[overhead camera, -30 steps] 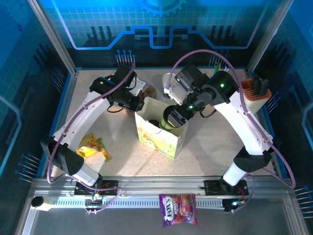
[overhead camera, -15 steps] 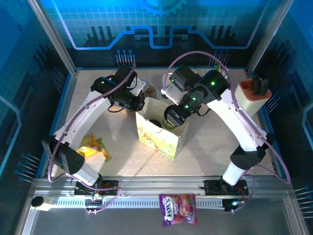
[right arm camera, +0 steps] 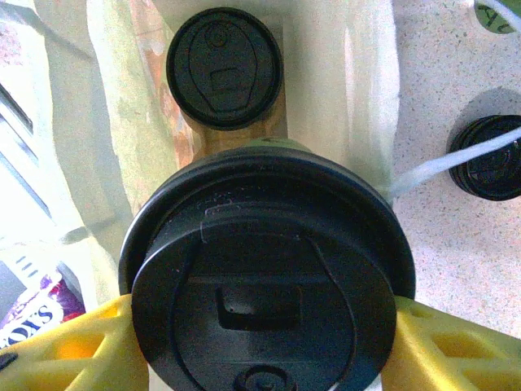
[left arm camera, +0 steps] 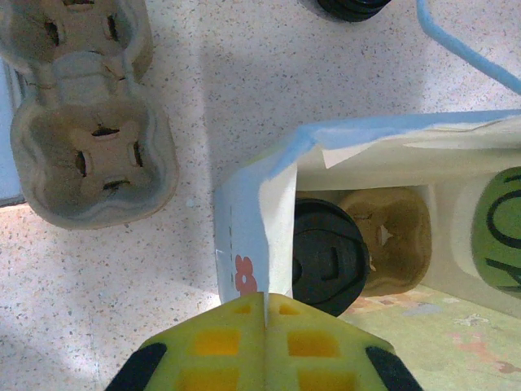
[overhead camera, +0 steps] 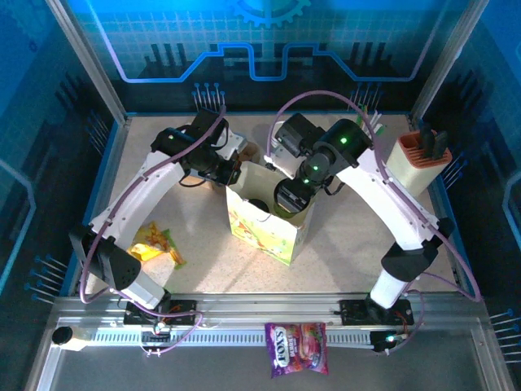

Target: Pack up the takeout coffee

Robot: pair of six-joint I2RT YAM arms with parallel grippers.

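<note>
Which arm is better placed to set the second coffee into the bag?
Right. The right jaws hold the second cup at the open mouth of the paper bag, above the carrier beside the seated cup. The left jaws are shut on the bag's rim.

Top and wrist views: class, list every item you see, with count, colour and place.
paper bag: one, white, flower-printed; centre of the table
pulp carriers: two, brown; one inside the bag, one empty beside it
coffee cups: two, black lids; one in the bag's carrier, one held over the bag
black lids: one stack; on the table beside the bag
cup of straws: one, orange; far right
snack packets: few, yellow; left
sweets bag: one, purple; near rail
left arm: white; jaws shut on the bag's rim
right arm: white; jaws gripping the held cup
</note>
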